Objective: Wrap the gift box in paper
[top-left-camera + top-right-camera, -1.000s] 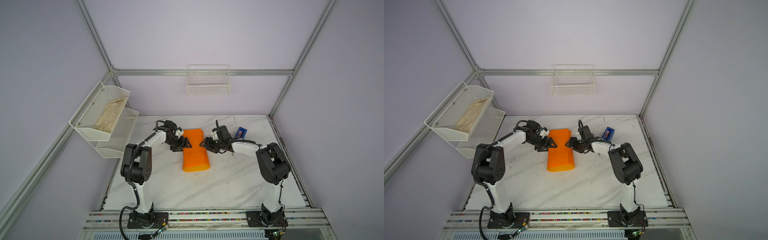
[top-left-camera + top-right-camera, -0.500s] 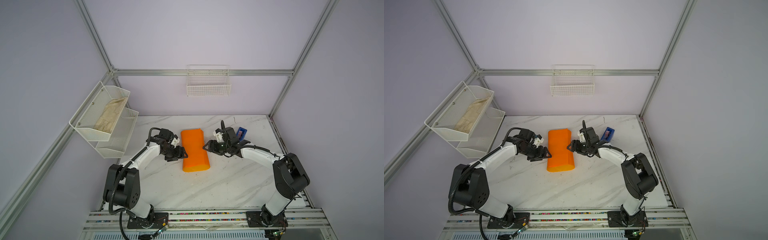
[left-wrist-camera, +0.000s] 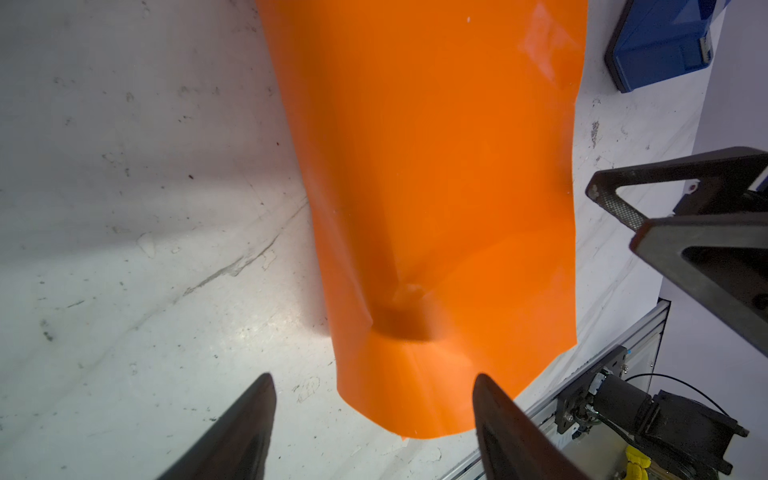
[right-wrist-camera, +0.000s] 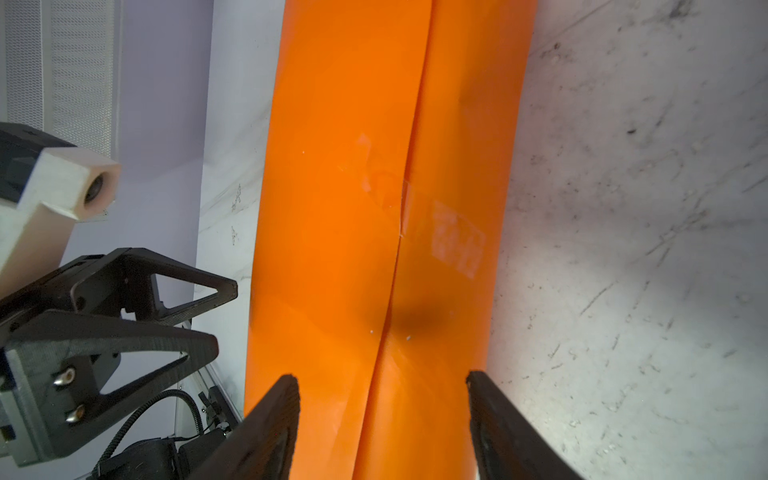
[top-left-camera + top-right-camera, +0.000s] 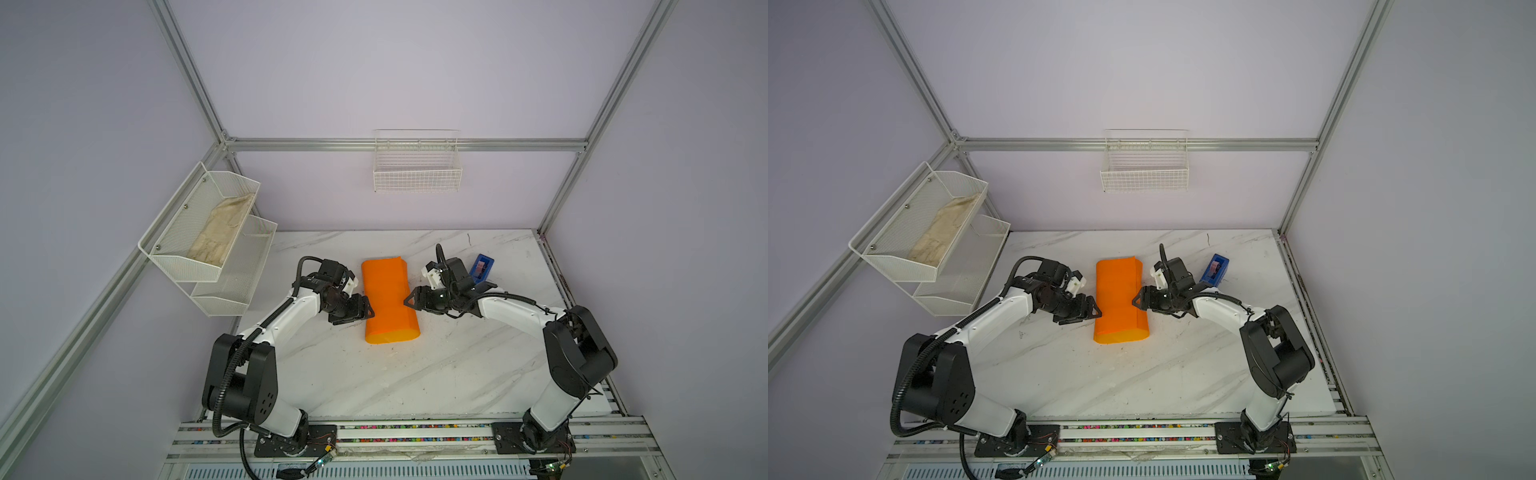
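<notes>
The paper (image 5: 388, 299) (image 5: 1119, 301) lies on the marble table as a long orange folded parcel, with a taped seam (image 4: 405, 208) running along its top. The gift box is hidden inside it. My left gripper (image 5: 368, 309) (image 5: 1096, 309) is at the parcel's left side, open, and the parcel's near end (image 3: 415, 395) shows between its fingers (image 3: 374, 380). My right gripper (image 5: 409, 299) (image 5: 1137, 300) is at the right side, open, its jaws straddling the seam just above the paper (image 4: 382, 376). Neither one holds anything.
A blue tape dispenser (image 5: 482, 268) (image 5: 1214, 268) stands just behind the right wrist. A white mesh shelf (image 5: 208, 249) holding a cloth hangs at the left wall. A wire basket (image 5: 417, 174) is on the back wall. The front rail (image 5: 395, 432) borders the table.
Both grippers have slid along the parcel's sides toward its near end, and both arms have swung their elbows outward. The parcel has stayed put.
</notes>
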### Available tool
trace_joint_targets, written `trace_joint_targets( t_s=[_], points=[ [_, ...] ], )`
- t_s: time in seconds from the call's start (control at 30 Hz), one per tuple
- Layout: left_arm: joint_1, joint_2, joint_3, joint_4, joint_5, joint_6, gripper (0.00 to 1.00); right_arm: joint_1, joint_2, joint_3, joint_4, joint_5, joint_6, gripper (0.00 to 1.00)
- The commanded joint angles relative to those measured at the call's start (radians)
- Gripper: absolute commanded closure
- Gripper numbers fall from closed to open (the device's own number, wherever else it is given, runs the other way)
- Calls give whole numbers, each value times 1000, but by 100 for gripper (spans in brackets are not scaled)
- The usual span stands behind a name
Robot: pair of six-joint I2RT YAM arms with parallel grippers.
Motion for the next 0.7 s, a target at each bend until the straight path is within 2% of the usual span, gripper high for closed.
trace_joint_targets(
  t_s=[0.0,0.3,0.67],
  points=[
    [-6,-53,-24,34,-21,-13,26,12,-38,-6,7,40,-48,34],
    [-17,-57,-52,45,-29,-6,27,56,-55,-36,52,87,-117,29],
    [-58,-19,-66,63,-70,-22,29,80,-16,-61,19,193,-127,28]
  ],
)
